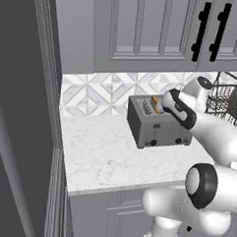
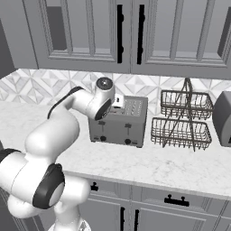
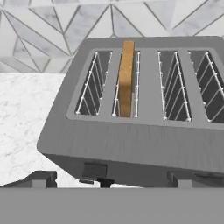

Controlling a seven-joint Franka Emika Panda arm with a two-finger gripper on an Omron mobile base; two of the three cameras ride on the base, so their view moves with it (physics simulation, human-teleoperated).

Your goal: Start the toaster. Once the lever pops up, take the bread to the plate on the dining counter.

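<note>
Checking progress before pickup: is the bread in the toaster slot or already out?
In. The bread stands upright in a slot of the toaster, second from the left in the hand view, its top edge poking above the rim.

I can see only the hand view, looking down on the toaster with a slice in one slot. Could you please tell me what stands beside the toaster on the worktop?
Observer: In the right base view, a two-tier wire rack stands to the right of the toaster, with a gap between them.
Operator: Thank you. And what is on the toaster's front face?
Observer: There are two small black lever tabs, each above a round black knob. The left tab sits just below the robot's wrist in that view.
</note>
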